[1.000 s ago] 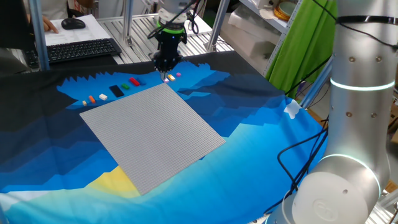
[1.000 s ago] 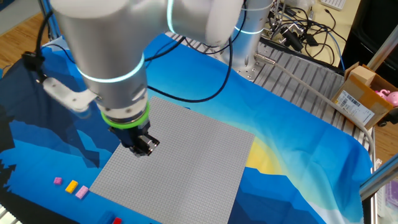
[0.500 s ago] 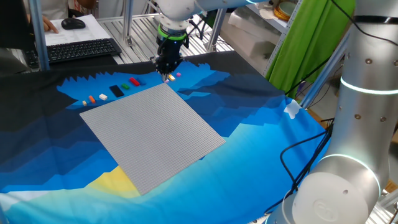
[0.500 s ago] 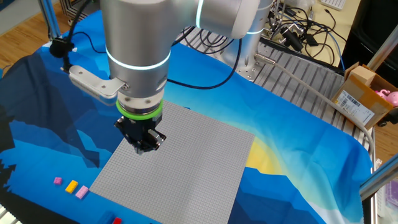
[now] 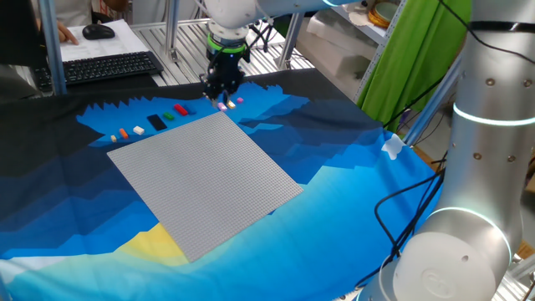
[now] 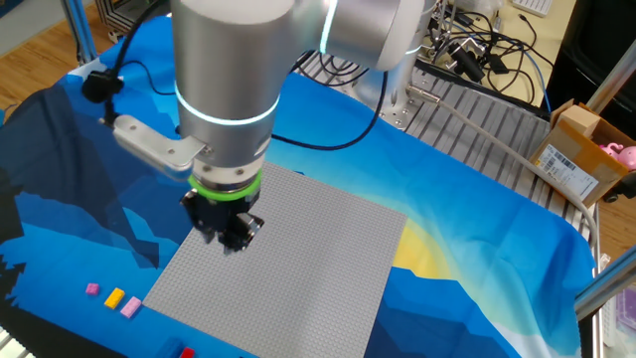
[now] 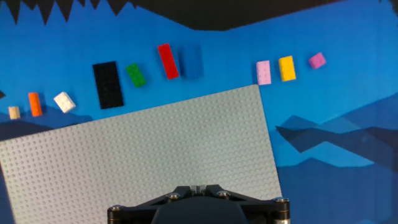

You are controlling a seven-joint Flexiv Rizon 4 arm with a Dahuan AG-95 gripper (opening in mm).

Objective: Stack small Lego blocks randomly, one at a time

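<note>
Several small Lego blocks lie in a row on the blue cloth beyond the grey baseplate [image 7: 155,143]: tan [image 7: 13,112], orange [image 7: 35,104], white [image 7: 63,101], green [image 7: 135,74], red [image 7: 166,61], blue [image 7: 191,61], pink [image 7: 263,72], yellow [image 7: 286,68] and magenta [image 7: 317,60]. A longer black block [image 7: 106,84] lies among them. My gripper [image 5: 221,94] hangs above the baseplate's [image 5: 209,176] corner next to the pink and yellow blocks [image 5: 230,104]. From the other side the gripper [image 6: 231,239] hovers over the plate [image 6: 318,259]. No block shows between the fingers, and their gap is too blurred to read.
A keyboard [image 5: 109,67] and a mouse [image 5: 99,32] sit behind the cloth at the back left. A cardboard box [image 6: 581,149] and cables [image 6: 487,50] lie on the metal rack. The robot's base [image 5: 476,167] stands at the table's right.
The arm's wrist has turned and the hand has stayed in place near the baseplate corner. The blocks lie where they were.
</note>
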